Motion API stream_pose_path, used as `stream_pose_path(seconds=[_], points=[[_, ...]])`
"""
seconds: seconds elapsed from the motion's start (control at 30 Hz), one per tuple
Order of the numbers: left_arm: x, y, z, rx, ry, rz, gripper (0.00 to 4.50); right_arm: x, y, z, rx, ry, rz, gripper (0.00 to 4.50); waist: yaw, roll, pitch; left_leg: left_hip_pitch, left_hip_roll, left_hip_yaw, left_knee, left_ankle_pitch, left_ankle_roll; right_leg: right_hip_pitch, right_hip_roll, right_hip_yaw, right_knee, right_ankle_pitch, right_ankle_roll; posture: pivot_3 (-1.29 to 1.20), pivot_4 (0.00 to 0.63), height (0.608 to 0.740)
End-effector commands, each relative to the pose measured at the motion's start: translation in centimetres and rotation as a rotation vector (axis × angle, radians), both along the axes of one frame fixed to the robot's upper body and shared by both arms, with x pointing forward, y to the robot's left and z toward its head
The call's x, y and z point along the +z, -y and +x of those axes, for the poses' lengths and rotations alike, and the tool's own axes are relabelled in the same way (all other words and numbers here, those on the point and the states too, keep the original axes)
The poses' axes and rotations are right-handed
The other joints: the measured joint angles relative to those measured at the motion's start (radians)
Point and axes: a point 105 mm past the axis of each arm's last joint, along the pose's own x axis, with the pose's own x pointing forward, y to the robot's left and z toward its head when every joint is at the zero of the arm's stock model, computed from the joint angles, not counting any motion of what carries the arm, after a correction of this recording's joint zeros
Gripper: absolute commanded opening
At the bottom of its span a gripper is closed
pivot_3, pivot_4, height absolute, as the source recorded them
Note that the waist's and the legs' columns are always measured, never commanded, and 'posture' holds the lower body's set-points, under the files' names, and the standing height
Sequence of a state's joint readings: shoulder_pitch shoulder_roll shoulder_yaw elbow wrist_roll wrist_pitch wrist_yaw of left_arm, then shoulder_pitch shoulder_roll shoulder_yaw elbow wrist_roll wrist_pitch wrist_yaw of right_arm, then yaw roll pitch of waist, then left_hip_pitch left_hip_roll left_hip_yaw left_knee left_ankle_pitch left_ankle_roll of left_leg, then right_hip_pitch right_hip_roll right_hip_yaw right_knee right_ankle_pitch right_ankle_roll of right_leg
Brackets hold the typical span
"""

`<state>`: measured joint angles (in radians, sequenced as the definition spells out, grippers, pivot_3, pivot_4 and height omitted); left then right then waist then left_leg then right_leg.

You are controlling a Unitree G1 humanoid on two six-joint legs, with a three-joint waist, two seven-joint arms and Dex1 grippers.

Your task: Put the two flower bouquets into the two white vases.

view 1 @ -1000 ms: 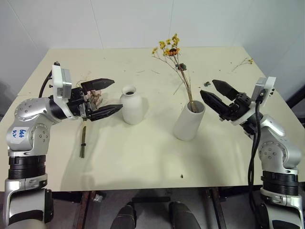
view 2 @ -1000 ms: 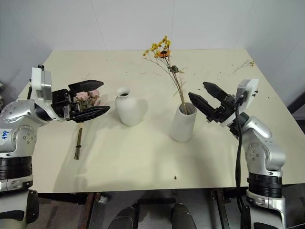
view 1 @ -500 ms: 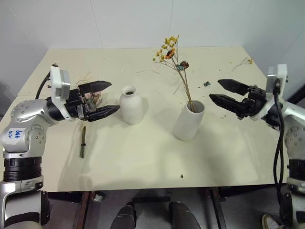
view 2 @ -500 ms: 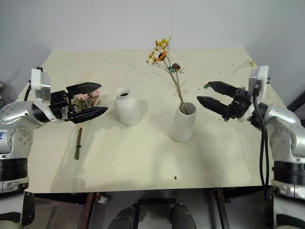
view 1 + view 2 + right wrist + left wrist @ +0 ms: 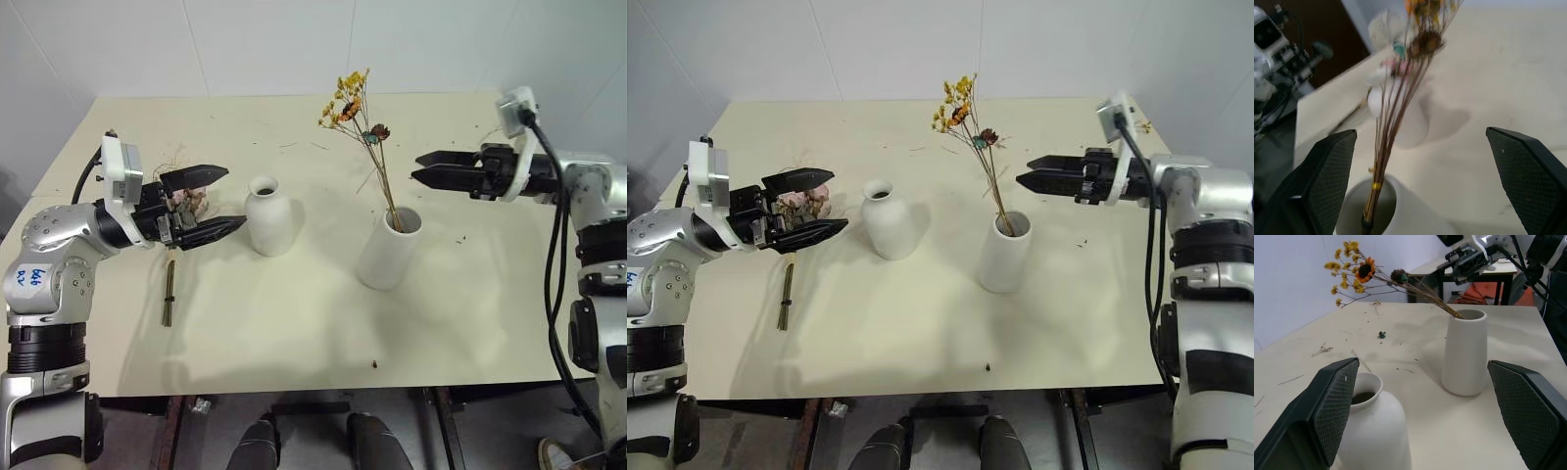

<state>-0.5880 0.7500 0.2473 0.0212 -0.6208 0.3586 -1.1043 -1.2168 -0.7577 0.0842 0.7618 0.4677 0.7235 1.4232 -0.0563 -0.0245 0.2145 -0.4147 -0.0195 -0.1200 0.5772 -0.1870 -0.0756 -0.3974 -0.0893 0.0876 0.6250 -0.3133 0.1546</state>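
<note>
The sparse yellow-flowered bouquet (image 5: 355, 103) stands in the cylinder vase (image 5: 389, 247), leaning to the left. To its left stands the bottle-shaped vase (image 5: 271, 222), with nothing in it. The pink rose bouquet (image 5: 192, 201) lies on the table at the left, its stems (image 5: 170, 292) pointing toward the front edge. My left gripper (image 5: 235, 196) is open above the roses and points at the bottle vase; nothing shows between its fingers in the left wrist view. My right gripper (image 5: 416, 166) is open and held level, up and to the right of the yellow bouquet, pointing left at it.
Loose twig scraps (image 5: 505, 125) lie near the table's far right corner, and thin bits are scattered along the back. A small dark speck (image 5: 373, 364) sits near the front edge of the cream table (image 5: 294, 323).
My right gripper has turned level, pointing left. The yellow bouquet stays in the vase. The left arm has kept still.
</note>
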Motion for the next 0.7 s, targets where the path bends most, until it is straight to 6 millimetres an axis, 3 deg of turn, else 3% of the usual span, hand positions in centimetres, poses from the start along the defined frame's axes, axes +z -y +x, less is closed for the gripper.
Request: stream_pose_path(seconds=[0.03, 0.2, 0.67, 0.7], points=[[1.2, -0.3, -0.7, 0.008, 0.060, -0.005, 4.50, 0.5, -0.8, -0.6, 0.071, -0.026, -0.087, 4.47, 0.000, 0.000, 0.000, -0.001, 0.000, 0.000, 0.000, 0.000, 0.000, -0.001, 0.000, 0.000, 0.000, 0.000, 0.000, 0.00, 0.150, 0.740], [1.0, -0.1, -0.6, 0.011, 0.062, -0.014, 4.50, 0.2, -1.8, -0.1, 0.092, -0.048, -0.204, 4.47, -0.002, 0.000, 0.000, -0.008, 0.000, 0.000, 0.003, 0.000, 0.000, -0.010, 0.000, 0.000, 0.004, 0.000, 0.000, 0.00, 0.150, 0.740], [0.7, 0.1, -0.6, 0.012, 0.068, -0.034, 4.50, 3.3, -5.4, 0.3, 0.148, -0.046, -0.204, 4.47, -0.002, 0.000, 0.000, -0.008, 0.000, 0.000, 0.002, 0.000, -0.001, -0.011, 0.001, 0.001, 0.006, 0.000, 0.000, 0.00, 0.150, 0.740], [0.7, 0.1, -0.6, 0.013, 0.068, -0.034, 4.50, 3.3, -5.5, 0.3, 0.151, -0.047, -0.202, 4.30, -0.002, 0.000, 0.000, -0.008, 0.000, 0.000, 0.002, 0.000, -0.001, -0.011, 0.001, 0.001, 0.006, 0.000, 0.000, 0.00, 0.150, 0.740]])
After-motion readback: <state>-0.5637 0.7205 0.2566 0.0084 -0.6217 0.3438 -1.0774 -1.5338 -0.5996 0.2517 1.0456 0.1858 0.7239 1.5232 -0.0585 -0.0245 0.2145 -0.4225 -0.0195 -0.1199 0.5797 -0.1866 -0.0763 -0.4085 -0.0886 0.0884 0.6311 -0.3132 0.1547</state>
